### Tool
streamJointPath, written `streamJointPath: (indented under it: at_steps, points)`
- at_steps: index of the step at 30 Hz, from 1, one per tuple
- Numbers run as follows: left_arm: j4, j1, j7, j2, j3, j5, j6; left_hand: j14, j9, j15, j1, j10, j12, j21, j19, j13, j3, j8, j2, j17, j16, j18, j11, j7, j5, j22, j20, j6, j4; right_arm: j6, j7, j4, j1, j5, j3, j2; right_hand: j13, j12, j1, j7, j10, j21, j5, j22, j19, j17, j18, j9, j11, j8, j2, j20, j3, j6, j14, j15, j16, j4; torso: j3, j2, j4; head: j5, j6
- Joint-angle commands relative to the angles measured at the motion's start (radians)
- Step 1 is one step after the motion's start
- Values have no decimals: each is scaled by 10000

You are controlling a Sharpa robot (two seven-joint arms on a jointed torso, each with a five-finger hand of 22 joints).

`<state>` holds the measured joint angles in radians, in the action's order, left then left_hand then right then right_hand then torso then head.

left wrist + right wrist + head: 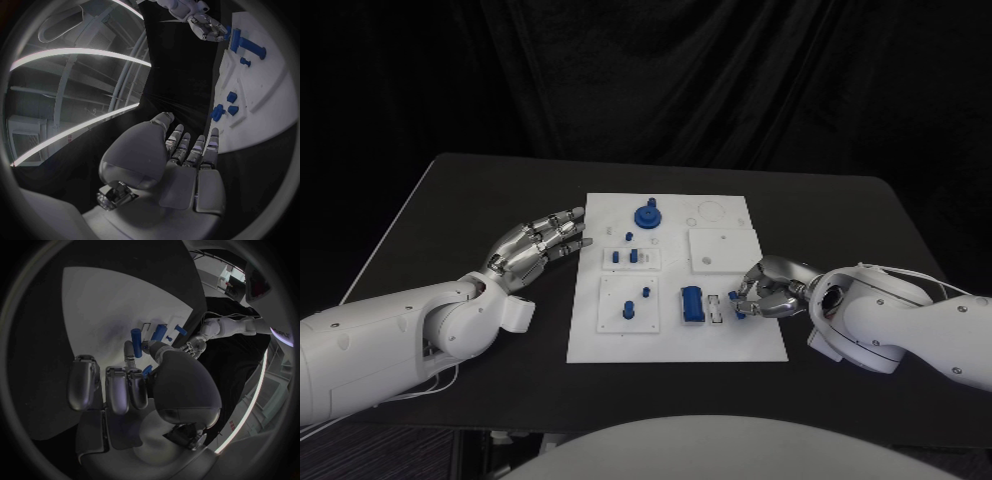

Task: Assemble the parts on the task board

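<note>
Right silver hand is hovering at the right edge of the flat white task board, fingers curled in, apparently pinching a small blue part between thumb and finger. Just beside it, toward the board's middle, a chunky blue rectangular block is lying on the board. Left silver hand is resting at the board's left edge, fingers extended side by side and holding nothing. Farther up the board a round blue knob is standing. Black counter is carrying the board.
</note>
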<state>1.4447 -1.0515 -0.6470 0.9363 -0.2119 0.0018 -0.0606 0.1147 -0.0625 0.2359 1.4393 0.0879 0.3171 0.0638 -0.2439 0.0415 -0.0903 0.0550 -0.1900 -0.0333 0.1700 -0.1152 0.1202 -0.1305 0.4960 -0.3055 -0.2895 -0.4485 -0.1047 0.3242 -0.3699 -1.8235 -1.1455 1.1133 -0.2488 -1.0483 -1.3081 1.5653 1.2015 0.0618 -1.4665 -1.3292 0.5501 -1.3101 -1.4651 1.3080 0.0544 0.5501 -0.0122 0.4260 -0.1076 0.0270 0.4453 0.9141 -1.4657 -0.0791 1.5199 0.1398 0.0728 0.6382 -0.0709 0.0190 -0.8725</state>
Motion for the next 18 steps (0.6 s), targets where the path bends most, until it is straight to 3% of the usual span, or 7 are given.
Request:
streamJointPath:
  at_steps: [1, 11, 13, 18]
  points:
    - [15, 17, -69, -31, 9, 41, -134, -33, 13, 63, -93, 5, 46, 42, -47, 10, -72, 29, -4, -6, 34, 98, 58, -15, 38, 8, -25, 75, -14, 166, 607, 37, 14, -1181, 2, 89, -2627, 55, -163, -17, -1043, -38, 63, -1897, -329, 1852, -2, -2, -33, 38, -20, 4, 131, -9, -899, -13, 40, -72, 10, 4, -15, 18, -1]
    - [26, 17, -55, -30, 9, 41, -124, -33, 13, 63, -93, 5, 46, 42, -47, 10, -72, 29, -4, -6, 34, 98, 58, -15, 38, 8, -25, 75, -14, -432, 354, 212, 16, -1503, 2, 346, -2627, 55, -593, 5, -1043, -1, -162, -1877, -302, 1803, 11, 23, -9, 70, -16, 22, 116, -109, -885, 9, 15, 36, 19, 11, -6, 13, -1]
    - [24, 17, -54, -40, 9, 41, -126, -33, 13, 63, -93, 5, 46, 42, -47, 10, -72, 29, -4, -6, 34, 98, 58, -15, 38, 8, -25, 75, -14, -541, 268, 255, 17, -1517, 2, 389, -2627, 55, -800, 15, -1043, 43, 52, -1861, -281, 1768, 21, 31, 4, 85, -34, 33, -10, -124, -876, 22, -6, 118, 21, 10, -12, 14, -1]
    - [20, 18, -50, -53, 9, 41, -139, -33, 13, 63, -93, 5, 46, 42, -47, 10, -72, 29, -4, -6, 34, 98, 58, -15, 38, 8, -25, 75, -14, -687, 73, 354, 17, -1532, 2, 470, -2627, 55, -902, 3, -1043, 73, 30, -1850, -265, 1757, 30, 51, -1, 127, -14, 36, -105, -95, -873, 20, -13, 143, 14, 9, -16, 17, -1]
